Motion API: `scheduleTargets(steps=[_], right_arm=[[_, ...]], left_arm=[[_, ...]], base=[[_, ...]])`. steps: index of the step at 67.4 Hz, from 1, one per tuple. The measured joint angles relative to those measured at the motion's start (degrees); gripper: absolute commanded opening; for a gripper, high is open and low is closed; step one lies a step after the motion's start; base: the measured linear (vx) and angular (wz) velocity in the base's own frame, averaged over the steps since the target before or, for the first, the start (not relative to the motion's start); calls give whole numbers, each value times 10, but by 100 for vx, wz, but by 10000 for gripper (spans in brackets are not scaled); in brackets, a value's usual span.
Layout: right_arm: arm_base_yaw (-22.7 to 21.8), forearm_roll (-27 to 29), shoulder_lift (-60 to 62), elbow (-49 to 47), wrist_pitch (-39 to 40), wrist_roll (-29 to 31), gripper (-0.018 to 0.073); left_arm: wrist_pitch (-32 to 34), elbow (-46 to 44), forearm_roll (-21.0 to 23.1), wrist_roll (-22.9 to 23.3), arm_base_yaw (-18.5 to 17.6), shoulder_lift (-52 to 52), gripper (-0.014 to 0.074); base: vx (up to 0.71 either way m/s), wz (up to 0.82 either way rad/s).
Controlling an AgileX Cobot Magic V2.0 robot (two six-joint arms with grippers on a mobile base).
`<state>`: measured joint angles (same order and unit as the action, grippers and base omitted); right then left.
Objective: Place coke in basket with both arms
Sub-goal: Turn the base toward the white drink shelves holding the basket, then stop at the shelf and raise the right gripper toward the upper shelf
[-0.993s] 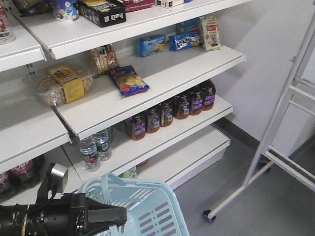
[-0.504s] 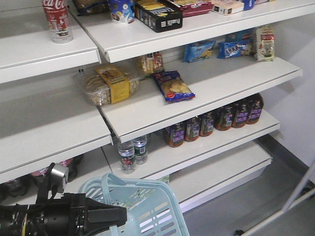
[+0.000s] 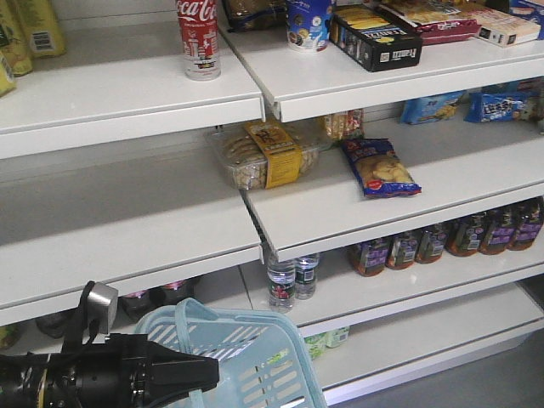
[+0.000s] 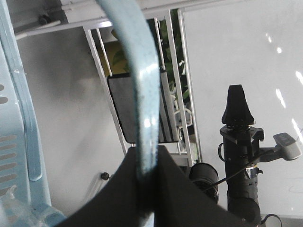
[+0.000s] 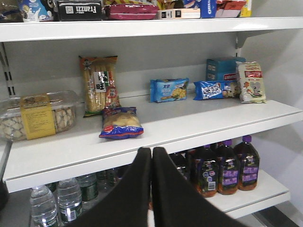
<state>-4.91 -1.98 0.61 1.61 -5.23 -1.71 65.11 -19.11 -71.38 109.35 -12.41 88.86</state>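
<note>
Along the wall in the front view, white flat-boarded shelving (image 3: 127,212) filled most of the frame; below it, at the bottom edge, sat one basket (image 3: 263,374), light blue plastic, rectangular, its sides cut with horizontal slots; one smooth loop handle (image 4: 142,94) could be seen rising from it; the matte black left arm (image 3: 68,378) lay along the bottom-left corner, with one small silver-grey cylinder (image 3: 102,303) on a bracket; its wedge-shaped left gripper (image 4: 146,151) was clamped on that handle; the right gripper (image 5: 151,150) had its two black fingers pressed together, nothing between them; one clear plastic tub (image 3: 263,153) with a yellow label lay on a middle board; the single coke (image 3: 197,38), slim red metal with white script and a grey-and-white base band, stood upright on the top-left board, well above the basket and apart from it; one crinkled blue snack bag (image 3: 380,167) lay near the tub; two clear water bottles (image 3: 280,285) stood lower.
</note>
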Motion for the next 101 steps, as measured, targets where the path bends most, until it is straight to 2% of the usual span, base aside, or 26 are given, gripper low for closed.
scheduleTargets(steps=[101], right_arm=[[0, 0, 0, 0, 0, 0, -10]], left_arm=[[0, 0, 0, 0, 0, 0, -6]], base=[[6, 21]])
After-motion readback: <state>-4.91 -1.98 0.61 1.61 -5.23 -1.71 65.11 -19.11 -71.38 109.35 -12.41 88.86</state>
